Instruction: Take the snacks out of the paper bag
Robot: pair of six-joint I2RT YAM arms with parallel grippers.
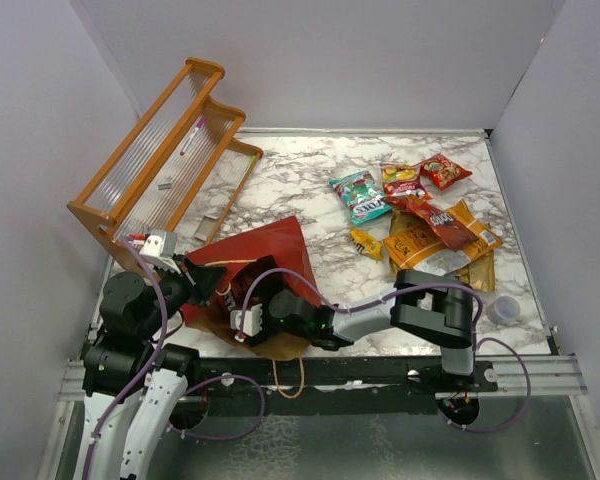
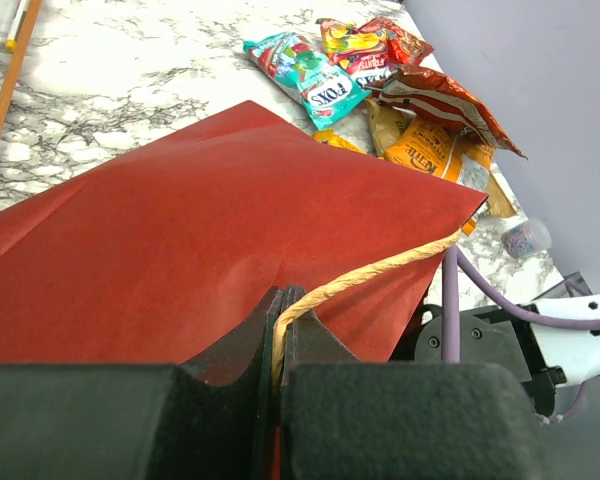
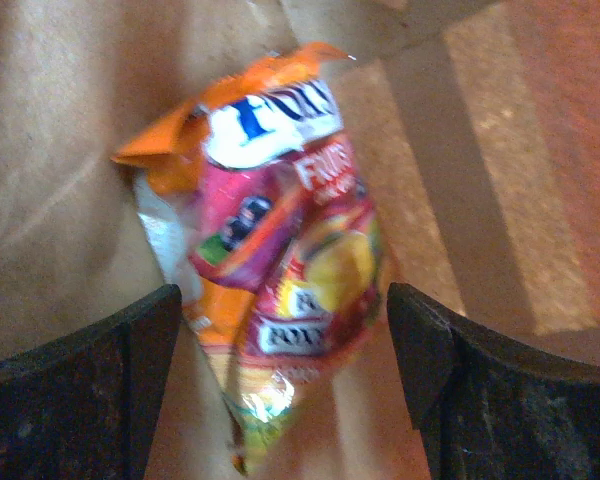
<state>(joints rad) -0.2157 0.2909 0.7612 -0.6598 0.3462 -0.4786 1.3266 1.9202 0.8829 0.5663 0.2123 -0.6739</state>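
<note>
The red paper bag (image 1: pixel 265 250) lies on its side on the marble table, its mouth toward the arms. My left gripper (image 2: pixel 277 325) is shut on its yellow twine handle (image 2: pixel 380 268) at the bag's top edge (image 2: pixel 200 220). My right gripper (image 3: pixel 285 340) reaches inside the brown interior (image 3: pixel 60 180) and stands open. An orange snack packet with a white label (image 3: pixel 250 115) and red and yellow print lies between its fingers. More snacks lie outside at the back right: a teal packet (image 1: pixel 361 194), a red one (image 1: pixel 443 170) and a large orange chip bag (image 1: pixel 430 240).
A wooden rack (image 1: pixel 170 150) with ribbed clear panels stands tilted at the back left. A small clear cup (image 1: pixel 501 309) sits near the right front edge. White walls close in the table on three sides.
</note>
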